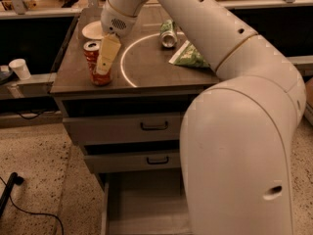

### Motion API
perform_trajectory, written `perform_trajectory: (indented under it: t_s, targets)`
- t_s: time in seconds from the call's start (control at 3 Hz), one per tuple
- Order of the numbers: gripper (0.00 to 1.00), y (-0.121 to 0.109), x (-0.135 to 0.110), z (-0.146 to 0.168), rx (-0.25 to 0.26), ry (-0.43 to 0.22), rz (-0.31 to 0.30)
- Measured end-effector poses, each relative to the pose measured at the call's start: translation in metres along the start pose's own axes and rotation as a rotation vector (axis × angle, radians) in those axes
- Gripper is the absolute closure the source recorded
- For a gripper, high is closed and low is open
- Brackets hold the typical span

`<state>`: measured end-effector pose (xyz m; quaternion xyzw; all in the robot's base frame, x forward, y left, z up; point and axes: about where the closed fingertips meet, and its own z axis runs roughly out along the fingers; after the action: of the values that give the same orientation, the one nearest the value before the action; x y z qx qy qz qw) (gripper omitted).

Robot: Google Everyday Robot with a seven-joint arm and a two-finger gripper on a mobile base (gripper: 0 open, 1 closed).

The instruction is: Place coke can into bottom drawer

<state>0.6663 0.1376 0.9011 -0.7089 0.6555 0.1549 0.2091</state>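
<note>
Red and upright, the coke can [91,58] stands at the front-left corner of the counter [146,72], its long axis vertical. The hand [101,66] reaches in from 1 o'clock and overlaps the can's right side. Whether it grips the can, I cannot tell. The open bottom drawer [146,204] lies toward 5 o'clock, well below.

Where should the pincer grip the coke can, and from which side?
Mid-body, across the round side wall, coming from above: the coke can stands upright near the front-left edge of the cabinet top, and the pincer hangs right at it.
</note>
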Motion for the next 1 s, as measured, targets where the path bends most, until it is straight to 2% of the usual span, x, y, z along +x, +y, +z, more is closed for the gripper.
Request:
perform_trajectory:
  t_s: [0.33, 0.67, 1.0]
  targets:
    - [0.0, -0.0079, -0.0137, 0.0072, 0.001, -0.011, -0.015]
    - [0.0, -0.0097, -0.017, 0.0072, 0.005, -0.016, -0.018]
    - [0.15, -0.0098, -0.017, 0.0072, 0.005, -0.016, -0.018]
